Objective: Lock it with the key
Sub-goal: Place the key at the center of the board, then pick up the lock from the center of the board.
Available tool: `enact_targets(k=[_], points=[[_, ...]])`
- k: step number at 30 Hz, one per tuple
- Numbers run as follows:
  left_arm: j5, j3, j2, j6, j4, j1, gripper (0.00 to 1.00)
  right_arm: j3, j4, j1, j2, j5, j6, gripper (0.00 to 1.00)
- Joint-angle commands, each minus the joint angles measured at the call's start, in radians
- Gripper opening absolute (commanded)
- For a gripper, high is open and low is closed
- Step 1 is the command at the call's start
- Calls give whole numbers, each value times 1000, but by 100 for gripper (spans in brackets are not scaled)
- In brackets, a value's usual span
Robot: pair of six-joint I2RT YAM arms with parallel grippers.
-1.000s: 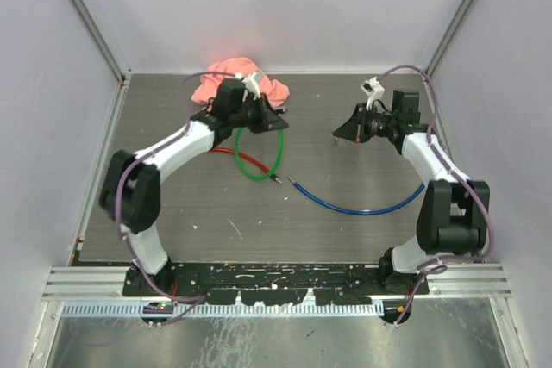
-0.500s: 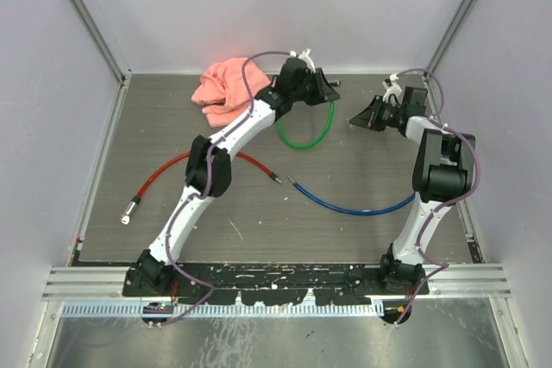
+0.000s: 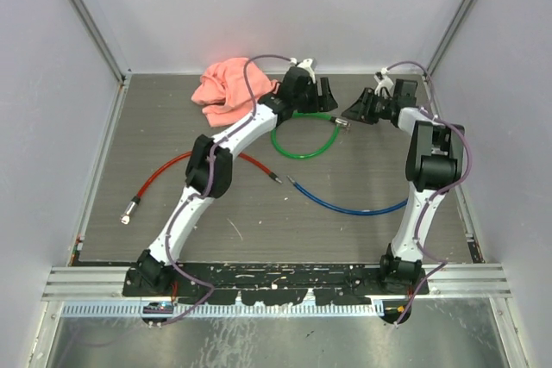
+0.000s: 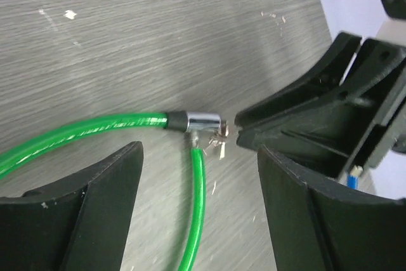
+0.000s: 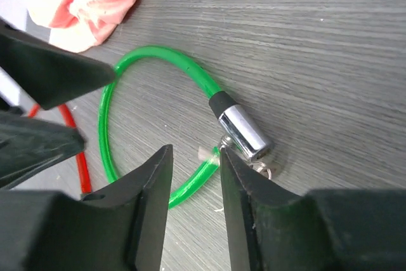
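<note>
A green cable lock lies in a loop on the table at the back. Its chrome barrel rests flat, and the cable's other end meets the barrel's side. Small keys on a ring lie at the barrel's end; whether one sits in the keyhole I cannot tell. My left gripper hovers open over the cable, gripping nothing. My right gripper stands open just beside the barrel and the keys, nothing between its fingers. The two grippers face each other closely.
A pink cloth lies bunched at the back left. A red cable runs across the left half and a blue cable curves across the right half. Side walls and a back wall close the table in.
Both grippers have gone from shut to open. The green lock left the left gripper and now lies on the table. My right gripper has moved down beside the barrel.
</note>
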Motion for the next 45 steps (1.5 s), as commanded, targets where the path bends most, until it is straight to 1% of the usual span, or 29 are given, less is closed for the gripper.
enact_targets(k=[1, 2, 4, 6, 9, 13, 15, 17, 19, 21, 22, 23, 25, 26, 27, 29, 31, 32, 33, 35, 37, 39, 41, 44, 45], points=[[-34, -187, -348, 224, 76, -6, 75, 42, -90, 14, -114, 59, -172, 48], [-37, -292, -425, 257, 134, -5, 75, 37, -115, 12, -145, 71, -226, 53], [-45, -523, -587, 302, 231, -5, 75, 20, -154, 10, -209, 76, -285, 58], [-53, -738, -746, 323, 314, -2, 76, -9, -175, 9, -278, 52, -325, 59], [-47, -1043, -967, 301, 373, 3, 77, -49, -220, 9, -381, -45, -357, 59], [-30, -1362, -1234, 188, 414, 31, 80, -104, -226, 10, -518, -220, -338, 59], [-44, -1515, -1357, 121, 432, 49, 84, -130, -227, 10, -591, -291, -333, 60], [-81, -1647, -1502, 59, 442, 60, 89, -163, -231, 11, -652, -347, -341, 60], [-135, -1769, -1632, -16, 444, 64, 98, -207, -231, 11, -707, -396, -370, 62], [-200, -1870, -1760, -81, 433, 68, 99, -268, -201, 12, -749, -420, -384, 62], [-233, -1913, -1816, -113, 415, 69, 99, -310, -158, 14, -763, -431, -362, 62], [-274, -1941, -1869, -150, 375, 71, 98, -357, -89, 15, -775, -439, -319, 62], [-322, -1988, -1975, -185, 304, 72, 98, -455, 81, 20, -784, -454, -171, 62], [-337, -2005, -2013, -201, 266, 72, 98, -480, 128, 19, -786, -475, -159, 62], [-348, -2023, -2043, -220, 237, 73, 99, -480, 111, 19, -784, -480, -191, 62], [-370, -2045, -2085, -257, 173, 73, 99, -445, -2, 30, -763, -464, -298, 61], [-388, -2042, -2095, -278, 91, 73, 100, -388, -170, 35, -734, -452, -428, 61], [-395, -2024, -2090, -277, 41, 73, 99, -371, -228, 38, -725, -446, -477, 61], [-404, -2001, -2076, -274, -13, 74, 98, -368, -260, 38, -720, -436, -512, 61], [-406, -1950, -2037, -241, -91, 73, 97, -387, -254, 39, -719, -413, -524, 61], [-396, -1896, -1976, -173, -148, 73, 97, -403, -228, 45, -715, -399, -507, 61], [-387, -1834, -1902, -64, -207, 73, 95, -402, -237, 63, -712, -383, -512, 61], [-373, -1756, -1806, 43, -268, 75, 93, -388, -280, 108, -712, -341, -553, 61], [-322, -1658, -1692, 182, -317, 75, 92, -351, -388, 207, -707, -238, -701, 61], [-302, -1625, -1660, 219, -335, 76, 91, -347, -403, 244, -703, -207, -724, 61]])
